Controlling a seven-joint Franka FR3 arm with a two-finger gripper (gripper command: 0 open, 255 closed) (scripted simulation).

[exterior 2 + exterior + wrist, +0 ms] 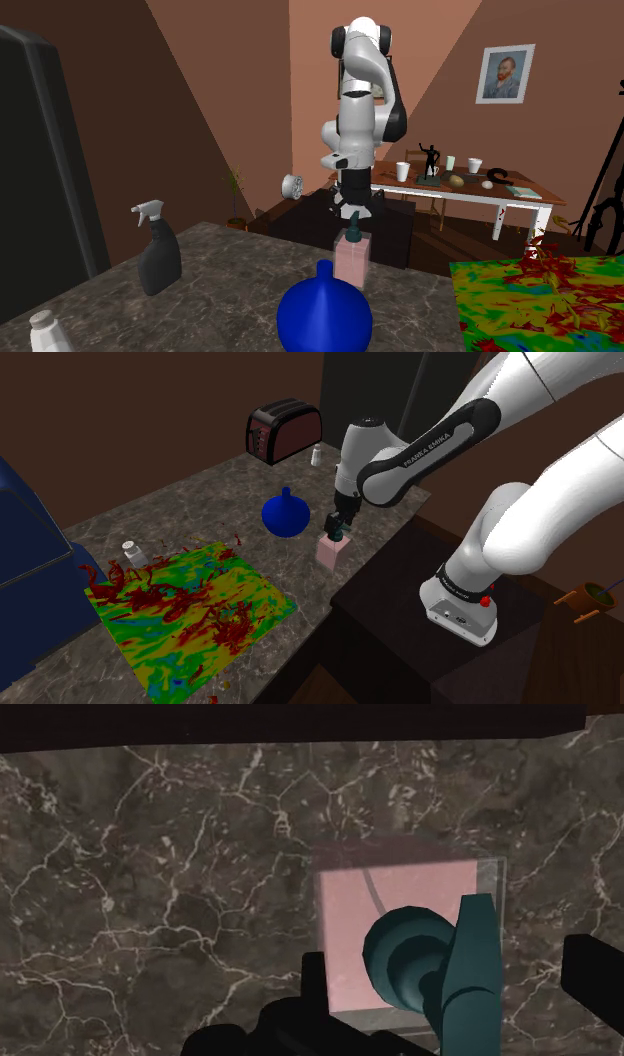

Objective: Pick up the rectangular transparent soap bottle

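The soap bottle (333,551) is a clear rectangular block with pink liquid and a teal pump, standing upright near the marble counter's edge (300,614). My black gripper (337,528) hangs directly over it, down around the pump. In the second exterior view the gripper (357,212) sits just above the bottle (353,258). In the wrist view the bottle (370,909) lies below, and the teal pump head (410,954) stands between the fingers of the gripper (453,962). They stand apart, open, not touching the pump.
A blue round flask (286,515) stands close beside the bottle. Further back stand a dark red toaster (284,431) and a small shaker (316,454). A colourful mat (185,607) and a small white jar (132,552) lie toward the shoulder view's left. A grey spray bottle (158,250) stands on the counter.
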